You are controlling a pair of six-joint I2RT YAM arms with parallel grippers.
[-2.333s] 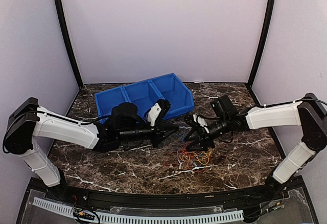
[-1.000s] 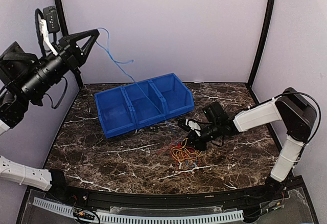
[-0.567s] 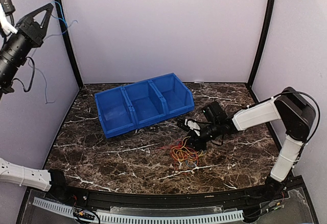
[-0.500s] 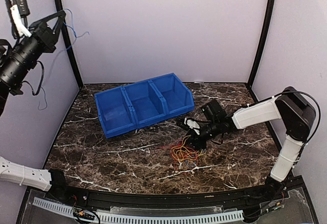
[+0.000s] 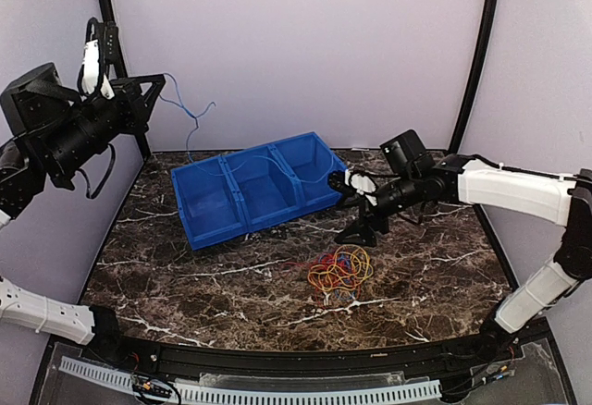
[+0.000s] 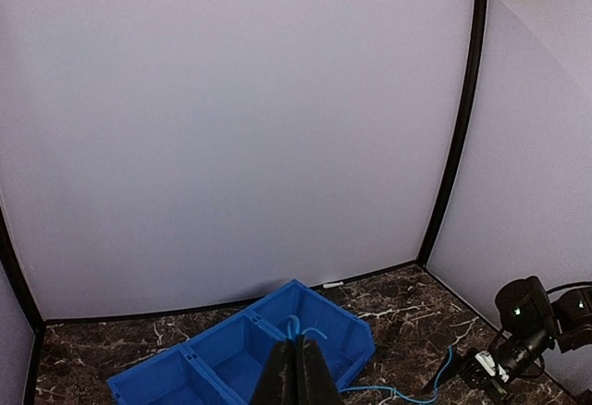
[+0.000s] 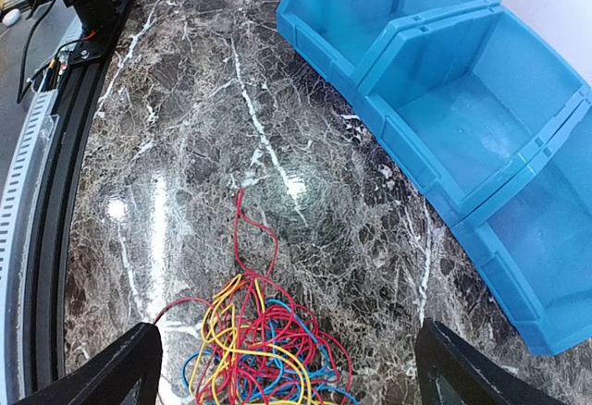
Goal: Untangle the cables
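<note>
The left gripper (image 5: 157, 82) is held high near the left wall, well above the dark marbled table (image 5: 185, 285), its two fingers pinched together on a thin blue cable (image 5: 190, 114). In the left wrist view the cable makes a small loop just above the closed fingertips, then trails down to the right toward the other arm; its far end is too fine to make out. The right gripper (image 5: 347, 209) hovers low near the right end of a blue three-compartment bin (image 5: 277, 215), its jaws spread wide with nothing between them. Just in front of it on the tabletop lies the rest of the cables (image 5: 339, 269), a loose knot of yellow-orange and red loops with some blue strands, one red strand straying out toward the bin. The knot sits apart from the bin, near the middle of the table.
</note>
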